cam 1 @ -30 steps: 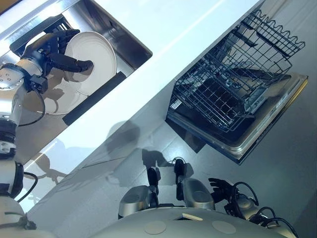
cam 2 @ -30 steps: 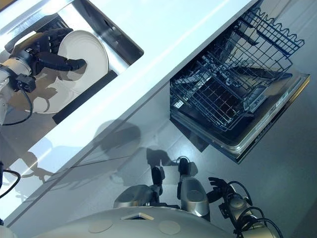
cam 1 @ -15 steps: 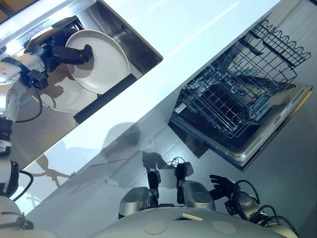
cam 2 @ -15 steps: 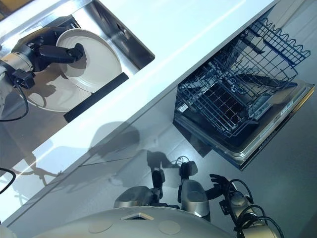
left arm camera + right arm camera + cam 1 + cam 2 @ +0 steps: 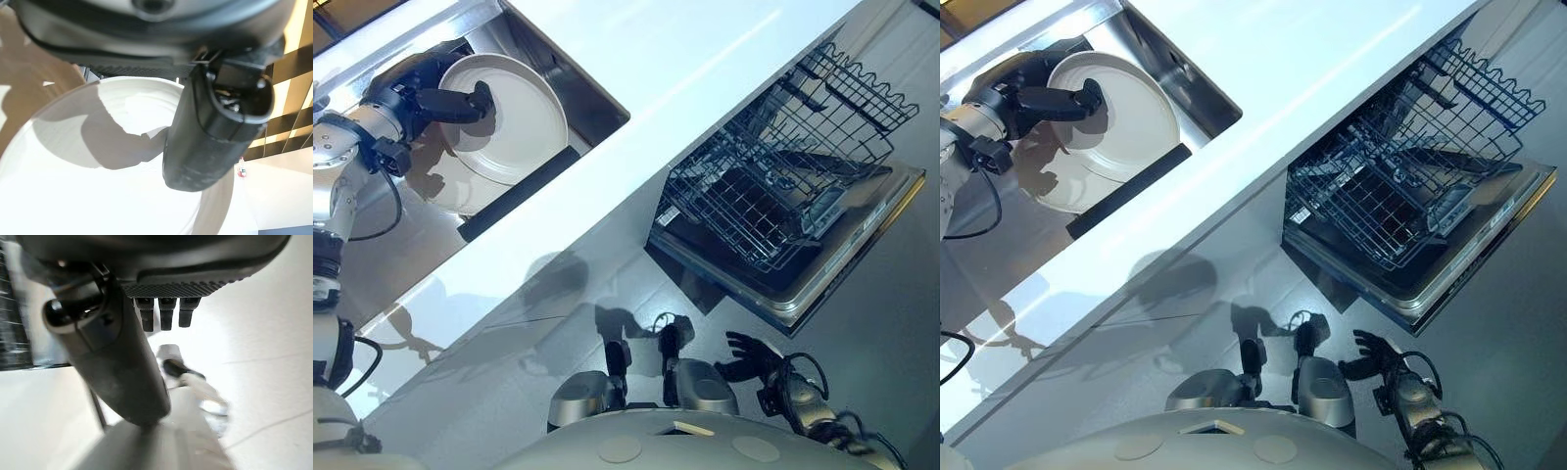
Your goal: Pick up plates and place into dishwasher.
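One plate (image 5: 509, 122) is in your left hand (image 5: 411, 98), held tilted above the sink (image 5: 563, 69) at the far left of the desk (image 5: 656, 69). Your thumb (image 5: 215, 132) lies across the plate's face and the fingers are curled behind its rim, so the hand is clamped on it. Beneath it in the sink you can see a second plate (image 5: 460, 191), lying flat, with a dark bar (image 5: 519, 194) just beside it along the sink's near edge.

Your right hand (image 5: 749, 354) hangs low by the floor (image 5: 891, 323), well apart from the plate, its fingers relaxed and spread, holding nothing.

To the right of the desk, the dishwasher door (image 5: 813, 284) is folded down. Its wire rack (image 5: 754, 201) is pulled out over the door, and an upper rack (image 5: 857, 83) shows behind it.
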